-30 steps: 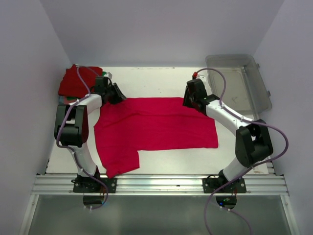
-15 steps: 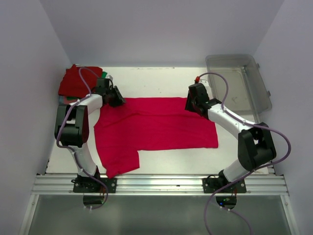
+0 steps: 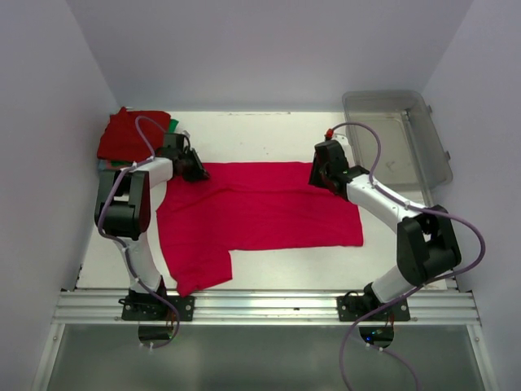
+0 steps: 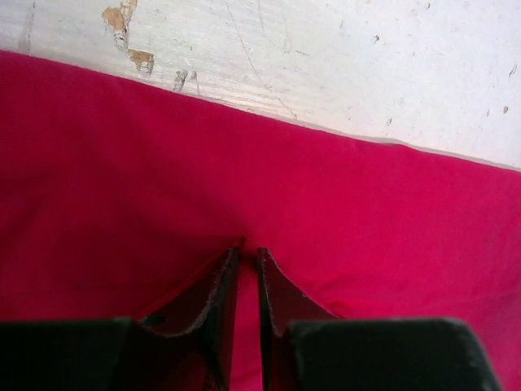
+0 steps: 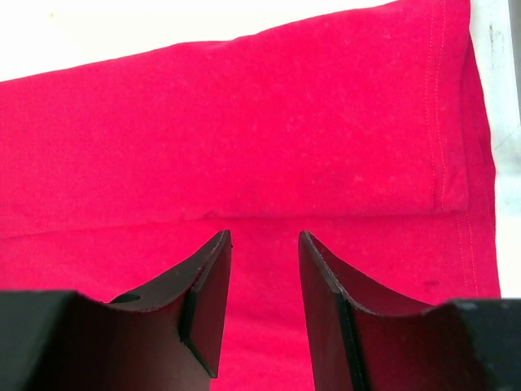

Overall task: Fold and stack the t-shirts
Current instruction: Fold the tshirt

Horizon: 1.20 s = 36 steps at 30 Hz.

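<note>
A white table (image 3: 269, 134) stands between pale walls, and on it we see the crimson t-shirt (image 3: 260, 208) spread flat, one sleeve toward the near edge. At its far left corner the left gripper (image 4: 248, 251) has its fingers drawn almost together on a pinch of cloth. At the far right corner the right gripper (image 5: 264, 236) holds its fingers apart over the fabric. We see folded t-shirts (image 3: 130, 134) stacked in the table's far left corner and a clear bin (image 3: 407, 138) at the right.

Links (image 3: 140, 254): painted white, joined by black housings (image 3: 120, 218).
Cables (image 3: 353, 123): sheathed in lilac, left loose.
Fingers (image 5: 207, 297): black, tapered.
</note>
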Available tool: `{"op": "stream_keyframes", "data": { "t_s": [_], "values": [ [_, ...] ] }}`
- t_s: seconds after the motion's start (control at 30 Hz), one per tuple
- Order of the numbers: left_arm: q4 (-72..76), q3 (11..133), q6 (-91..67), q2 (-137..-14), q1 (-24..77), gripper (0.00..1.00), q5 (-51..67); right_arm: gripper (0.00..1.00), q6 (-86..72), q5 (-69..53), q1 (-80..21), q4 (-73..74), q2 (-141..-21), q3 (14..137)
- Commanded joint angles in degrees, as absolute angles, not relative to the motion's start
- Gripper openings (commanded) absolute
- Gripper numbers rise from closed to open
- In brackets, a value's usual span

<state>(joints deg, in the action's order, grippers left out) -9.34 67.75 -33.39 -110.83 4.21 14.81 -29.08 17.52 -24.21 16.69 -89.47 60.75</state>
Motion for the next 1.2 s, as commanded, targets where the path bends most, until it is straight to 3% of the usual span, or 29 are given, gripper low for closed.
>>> {"op": "stream_keyframes", "data": {
  "t_s": [0.0,0.13,1.17],
  "values": [
    [-8.00,68.47,-32.52,-111.53,4.57,0.17,16.17,0.43,-29.97,19.69,-24.08,14.85,-86.57,60.03],
    [-7.91,68.47,-32.17,-110.66,4.75,0.00,16.08,0.42,-29.88,20.04,-24.08,14.77,-86.40,59.68],
    [-10.81,50.10,-34.45,-90.00,13.45,0.00,11.69,0.42,-28.74,20.66,-24.17,14.94,-86.92,58.97]
  ]
}}
